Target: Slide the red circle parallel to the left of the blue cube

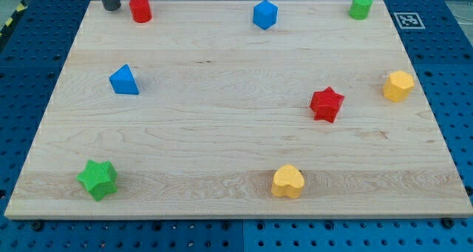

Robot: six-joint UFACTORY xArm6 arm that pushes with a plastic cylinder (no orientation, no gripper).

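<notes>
The red circle (140,9), a short red cylinder, stands near the board's top left edge. The blue cube (264,15) stands near the top edge, right of the view's middle, well to the right of the red circle. My tip (111,8) is at the top left corner of the board, just left of the red circle with a small gap between them.
A blue triangular block (124,80) lies at the left. A red star (327,104) and a yellow block (397,86) lie at the right. A green cylinder (361,6) is at top right. A green star (97,179) and a yellow heart (287,182) lie near the bottom edge of the wooden board (222,126).
</notes>
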